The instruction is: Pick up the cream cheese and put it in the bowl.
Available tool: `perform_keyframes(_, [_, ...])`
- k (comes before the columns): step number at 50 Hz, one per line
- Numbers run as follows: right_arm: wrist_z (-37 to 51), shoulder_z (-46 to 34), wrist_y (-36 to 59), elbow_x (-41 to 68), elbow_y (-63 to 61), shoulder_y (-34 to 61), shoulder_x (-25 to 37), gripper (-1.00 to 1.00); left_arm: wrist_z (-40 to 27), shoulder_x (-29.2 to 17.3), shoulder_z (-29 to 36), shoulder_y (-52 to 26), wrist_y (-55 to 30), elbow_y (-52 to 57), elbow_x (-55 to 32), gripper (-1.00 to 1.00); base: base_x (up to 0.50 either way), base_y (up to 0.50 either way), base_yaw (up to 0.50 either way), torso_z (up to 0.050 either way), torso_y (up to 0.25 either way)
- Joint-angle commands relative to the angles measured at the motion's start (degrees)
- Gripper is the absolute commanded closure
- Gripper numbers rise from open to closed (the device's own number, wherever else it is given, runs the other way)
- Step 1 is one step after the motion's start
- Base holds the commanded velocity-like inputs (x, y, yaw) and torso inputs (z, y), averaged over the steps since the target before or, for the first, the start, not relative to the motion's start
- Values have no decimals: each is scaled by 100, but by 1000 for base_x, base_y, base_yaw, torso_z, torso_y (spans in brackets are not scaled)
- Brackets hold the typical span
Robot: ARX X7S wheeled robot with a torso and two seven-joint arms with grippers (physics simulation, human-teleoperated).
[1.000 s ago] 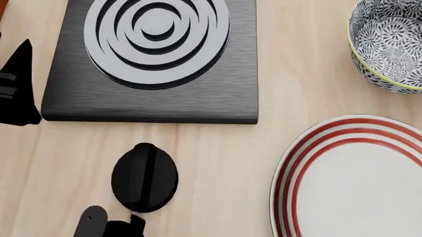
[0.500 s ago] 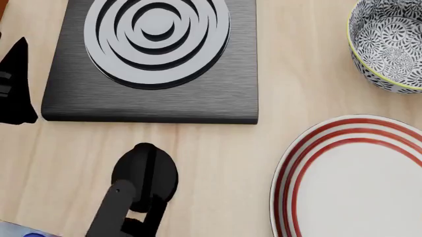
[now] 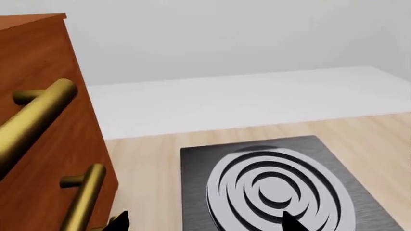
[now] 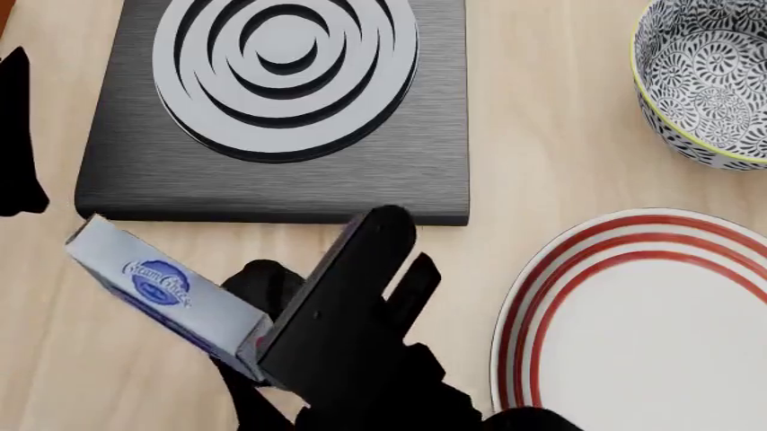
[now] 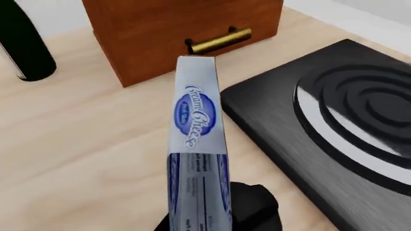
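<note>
We have the cream cheese (image 4: 162, 289) clamped by one end in the right gripper (image 4: 258, 346) and lifted off the table (image 4: 540, 162), so it can travel across the red-ringed plate (image 4: 647, 314) to the bowl (image 4: 707, 81), which sits well apart at the far right. The box juts out leftward from the fingers, tilted. Our left gripper (image 4: 18, 135) is a dark shape at the edge; we cannot tell whether it is spread or closed.

Right gripper (image 4: 258, 355) grips the cream cheese (image 4: 162, 294) tilted above the desk (image 4: 527, 171), bowl (image 4: 701, 81) sitting at the far right edge.
</note>
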Motion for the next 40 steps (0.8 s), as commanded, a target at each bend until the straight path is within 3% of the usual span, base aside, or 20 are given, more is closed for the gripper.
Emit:
perform_keyframes(1, [230,726,335,395,-336,27,353,100,-216,-10,-67,-131,-113,67,-272,-100,0,0,0,0,0])
perform_keyframes(21, [1335,2553,1800,1658,253,1243,380,100,-48,-16,63,8,87,29,-79,-100,0,0,0,0,0])
perform_keyframes(28, [2055,3209,2779,2097,1316,2569,103,100,15,-52,48,97,159,50,-67,-100,0,0,0,0,0])
perform_keyframes(34, [2452,3170,2912,2347,2358,3293,195,100,221,-47,161,137,337,-181,248,-100,0,0,0,0,0])
perform_keyframes(36, [2474,2995,2804,2205,2549,3408,303,100,230,-60,150,156,347,-171,233,-100,0,0,0,0,0])
perform_keyframes(37, [2430,2546,2599,1802,2677,3448,492,100,204,-68,121,174,340,-119,185,-100,0,0,0,0,0])
perform_keyframes(40, [2456,2475,2541,1679,2941,3533,557,100,172,-101,130,235,341,66,165,-100,0,0,0,0,0])
